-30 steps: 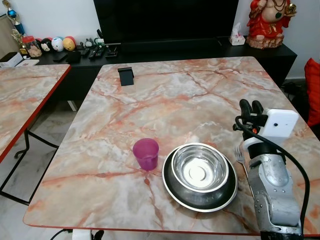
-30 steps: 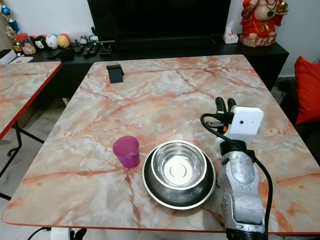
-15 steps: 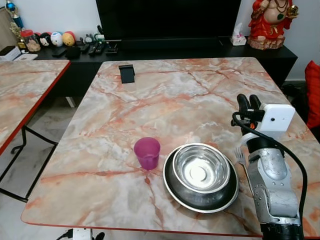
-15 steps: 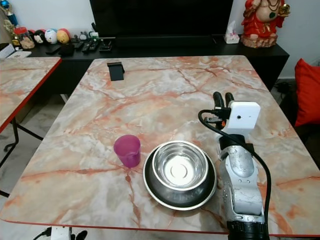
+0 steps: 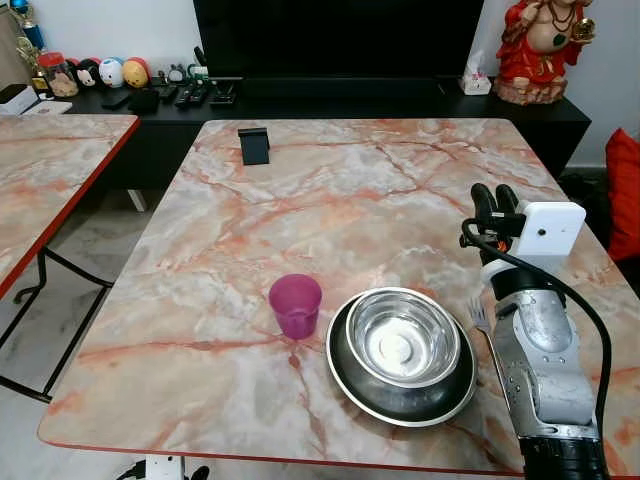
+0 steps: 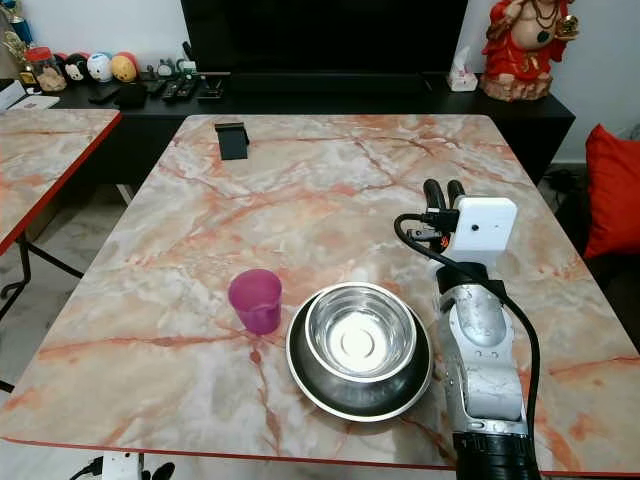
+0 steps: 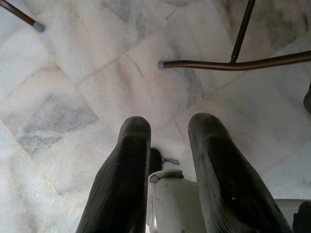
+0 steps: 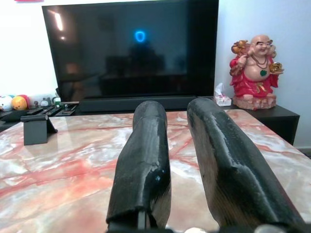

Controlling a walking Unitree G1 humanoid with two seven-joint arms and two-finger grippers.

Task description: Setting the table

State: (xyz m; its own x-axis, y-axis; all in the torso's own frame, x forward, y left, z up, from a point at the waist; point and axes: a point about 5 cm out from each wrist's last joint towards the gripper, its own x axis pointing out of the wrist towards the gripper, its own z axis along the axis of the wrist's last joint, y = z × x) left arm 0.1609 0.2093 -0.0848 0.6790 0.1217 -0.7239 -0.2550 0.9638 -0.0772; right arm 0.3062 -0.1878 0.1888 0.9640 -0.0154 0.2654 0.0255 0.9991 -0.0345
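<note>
On the marble table (image 5: 330,200), near its front edge, stands a purple cup (image 5: 295,304). To its right a shiny steel bowl (image 5: 402,338) nests inside a wider dark bowl (image 5: 400,392). A fork (image 5: 482,322) lies right of the bowls, partly hidden by my right arm. My right gripper (image 5: 493,198) is raised above the table beyond the fork, fingers open with nothing between them and pointing toward the TV. My left gripper (image 7: 167,128) hangs over the marble floor, open and holding nothing.
A black phone stand (image 5: 254,146) sits at the table's far left. A second marble table (image 5: 50,170) stands to the left. Behind are a TV console (image 5: 150,100) with remotes and toys, a red statue (image 5: 540,45) and a red cushion (image 5: 625,190). Metal table legs (image 7: 233,62) cross the floor.
My right gripper has risen slightly above the table. The head view has shifted a little. Cup, bowls and fork stay where they were.
</note>
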